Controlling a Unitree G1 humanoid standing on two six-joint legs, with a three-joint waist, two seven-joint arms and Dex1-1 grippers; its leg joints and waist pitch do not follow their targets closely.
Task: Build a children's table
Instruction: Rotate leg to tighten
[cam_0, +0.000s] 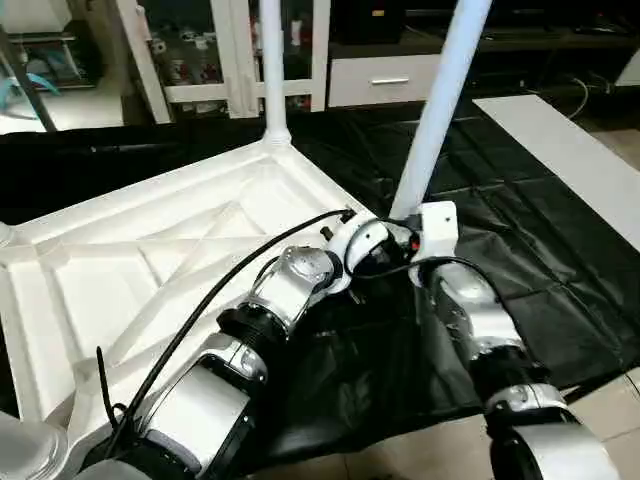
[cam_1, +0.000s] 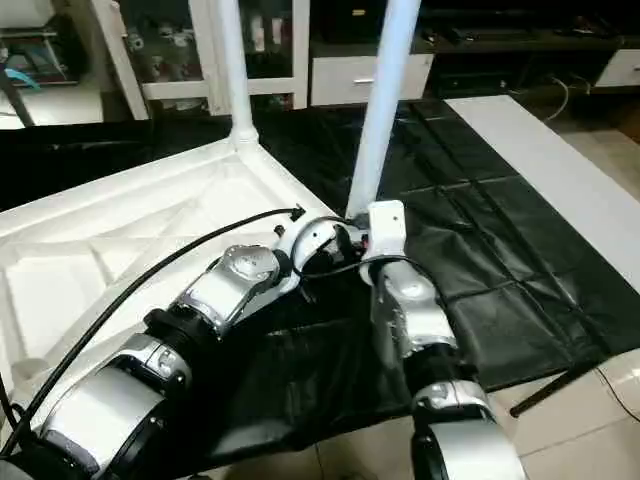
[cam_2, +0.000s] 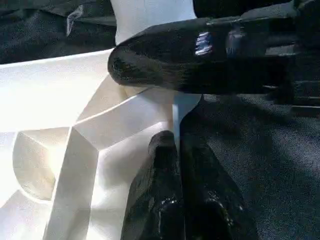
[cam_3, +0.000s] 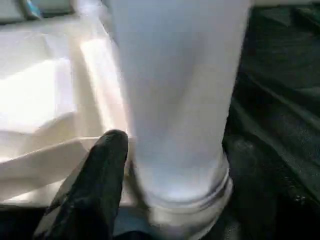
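The white tabletop lies upside down on a black sheet spread over a table, its ribbed underside facing up. Two white legs already stand in corner sockets. The far leg rises straight from the corner farthest from the robot. The near leg stands in the corner closest to the robot's right side and leans a little to the right as it goes up.

Both silver forearms reach in and meet at the foot of the near leg. The right tool sits around the base of that leg, just above the collar where it enters the socket. One black finger lies against the left side of the tube in the right wrist view; the other finger is hidden, so the tool appears to be grasping the near leg, though a firm hold cannot be confirmed. The left tool is closed on the tabletop's thin rim, one finger on each side, its tips pointing at the same corner of the tabletop. In the left wrist view a finger of the right tool crosses just beyond those tips, in front of the leg's base.

White cabinets stand along the back of the room.
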